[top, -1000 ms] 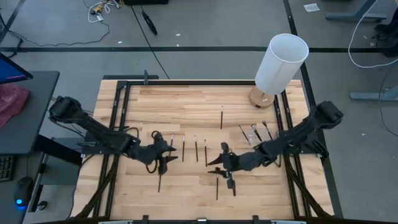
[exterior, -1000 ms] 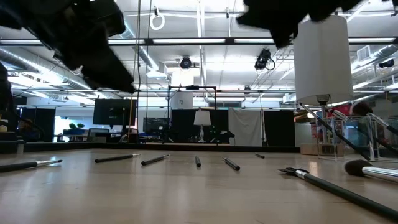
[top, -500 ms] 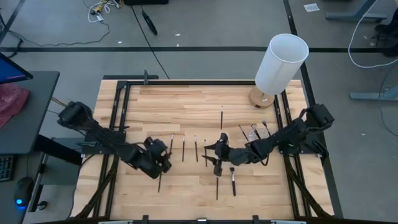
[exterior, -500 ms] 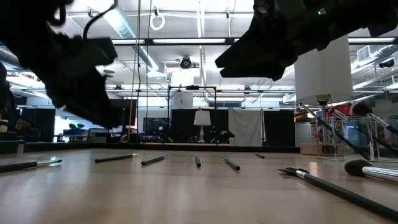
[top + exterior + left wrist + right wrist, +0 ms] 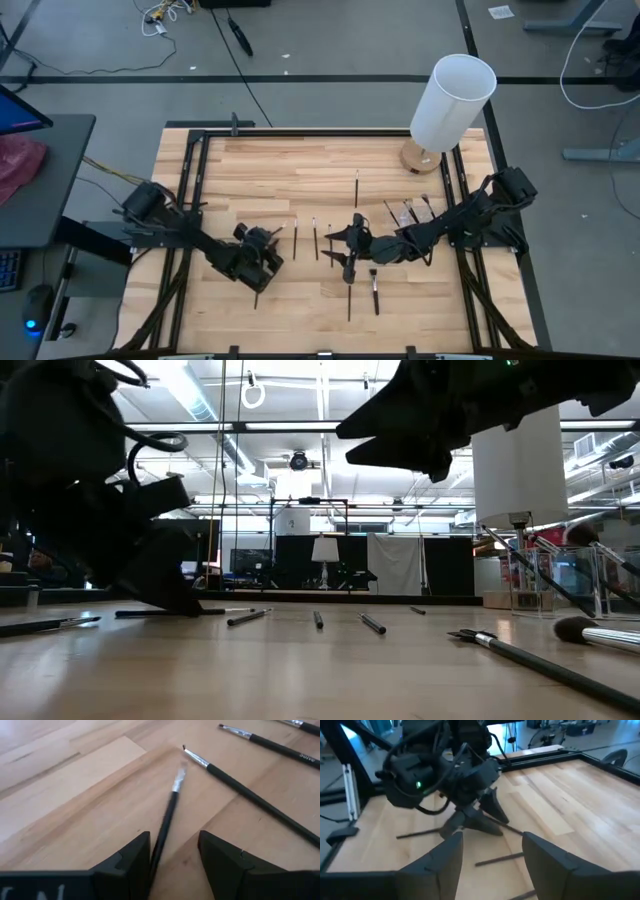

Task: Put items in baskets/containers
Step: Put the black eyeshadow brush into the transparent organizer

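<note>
- The left tool (image 5: 258, 262) is down at the wooden desk (image 5: 300, 170), its two fingers parted on either side of one thin dark brush (image 5: 166, 827). In the left wrist view they do not look to be pinching it yet, so this reads as the pick-up step just before a grip.
- More brushes lie loose on the desk: a row just beside that tool (image 5: 305, 238) and two nearer the front edge (image 5: 373, 290).
- The right tool (image 5: 345, 250) hangs above the desk's middle with its fingers spread and nothing between them, pointing toward the left arm.
- A clear holder (image 5: 412, 212), hard to make out, sits on the desk's right side with a few brushes in or beside it, near a tall white cylinder (image 5: 452, 100) on a wooden base.
- Most brushes appear to be outside the holder, so the job looks far from finished.
- Next, the left tool would need to close squarely on the thin handle, which could roll or slip, then lift it clear and carry it across, past the right arm, or hand it over.
</note>
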